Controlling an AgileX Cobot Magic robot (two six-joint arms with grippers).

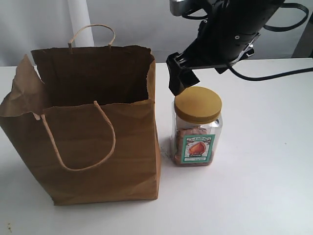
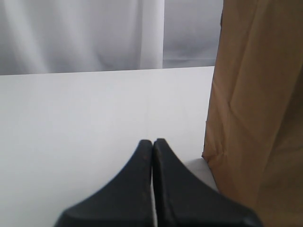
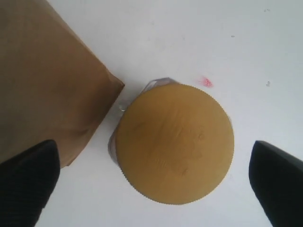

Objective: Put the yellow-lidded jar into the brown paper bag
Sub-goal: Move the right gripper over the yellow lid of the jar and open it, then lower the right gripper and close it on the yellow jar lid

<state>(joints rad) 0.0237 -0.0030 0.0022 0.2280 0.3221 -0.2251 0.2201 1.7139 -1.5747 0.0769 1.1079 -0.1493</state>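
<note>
The yellow-lidded jar [image 1: 197, 139] stands upright on the white table, close against the right side of the brown paper bag [image 1: 93, 152]. The bag stands open, much taller than the jar. My right gripper [image 1: 199, 74] hangs open just above the jar's lid. In the right wrist view the gripper [image 3: 155, 184] has its black fingers [image 3: 29, 182] spread wide on either side of the lid [image 3: 175, 142], with the bag's corner [image 3: 47, 80] alongside. My left gripper [image 2: 153, 142] is shut on nothing, low over the table beside the bag's wall [image 2: 260, 118]. It does not show in the exterior view.
A white table [image 1: 264, 186] carries everything, with a pale curtain [image 1: 44, 24] behind. A black cable [image 1: 274, 76] trails from the right arm across the table's back right. A small red mark [image 3: 206, 82] lies on the table near the jar.
</note>
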